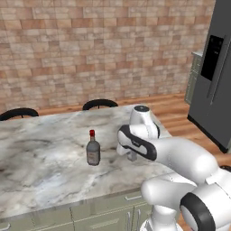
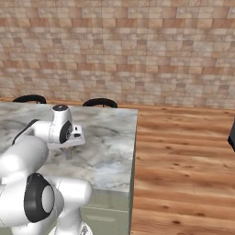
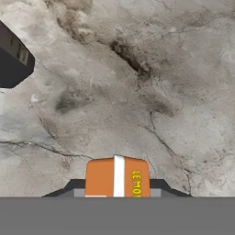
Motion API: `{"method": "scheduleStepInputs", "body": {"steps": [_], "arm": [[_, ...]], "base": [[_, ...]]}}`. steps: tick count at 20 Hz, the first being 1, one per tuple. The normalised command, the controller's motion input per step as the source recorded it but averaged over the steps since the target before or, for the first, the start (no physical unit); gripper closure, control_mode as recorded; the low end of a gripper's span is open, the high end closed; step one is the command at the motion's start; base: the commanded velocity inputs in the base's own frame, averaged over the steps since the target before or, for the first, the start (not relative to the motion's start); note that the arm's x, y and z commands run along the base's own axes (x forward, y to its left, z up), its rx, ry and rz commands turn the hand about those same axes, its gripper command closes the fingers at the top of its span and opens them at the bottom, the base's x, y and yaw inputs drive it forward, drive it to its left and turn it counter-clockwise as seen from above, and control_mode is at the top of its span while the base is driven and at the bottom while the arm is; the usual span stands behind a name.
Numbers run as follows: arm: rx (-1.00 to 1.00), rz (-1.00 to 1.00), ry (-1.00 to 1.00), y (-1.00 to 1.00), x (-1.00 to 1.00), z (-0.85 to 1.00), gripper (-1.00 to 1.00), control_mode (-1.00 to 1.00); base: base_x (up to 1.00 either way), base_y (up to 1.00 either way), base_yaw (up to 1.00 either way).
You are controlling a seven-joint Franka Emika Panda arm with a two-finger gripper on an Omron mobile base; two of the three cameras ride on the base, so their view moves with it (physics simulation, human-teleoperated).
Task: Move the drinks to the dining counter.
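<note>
- The end effector (image 3: 117, 195) is closed narrowly on the orange can (image 3: 117, 178), its dark fingertips (image 3: 158, 186) flanking the can's sides — held over the marble tabletop (image 1: 40, 153) of the dining island.
- The glass bottle (image 1: 93, 149) with a red cap stands upright on the tabletop, just to the arm's left.
- Two black stools (image 1: 99, 104) sit at the far edge, before the brick wall (image 2: 137, 50).
- A dark refrigerator (image 1: 215, 72) stands well apart — at the right.

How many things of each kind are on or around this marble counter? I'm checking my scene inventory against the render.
Bottles: 1, the red-capped bottle standing on the dining counter.
Cans: 1, the orange can held in the tool above the marble.
Stools: 2, black stools at the far side.
Fridges: 1, the dark fridge.
Total: 5.
</note>
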Motion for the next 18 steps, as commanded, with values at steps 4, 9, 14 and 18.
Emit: {"method": "scheduleStepInputs", "body": {"steps": [4,9,14,18], "arm": [[0.0,0.02,0.0,0.04,0.0,-0.2,1.0,-1.0],[-0.01,0.03,0.0,0.06,0.0,-0.23,1.0,-1.0],[0.0,0.02,0.0,0.04,0.01,-0.23,1.0,-1.0],[0.0,0.01,0.0,0.0,0.01,-0.17,1.0,-1.0]], "base": [[0.0,0.0,0.0],[0.0,0.0,0.0],[0.0,0.0,0.0],[0.0,0.0,0.0]]}}
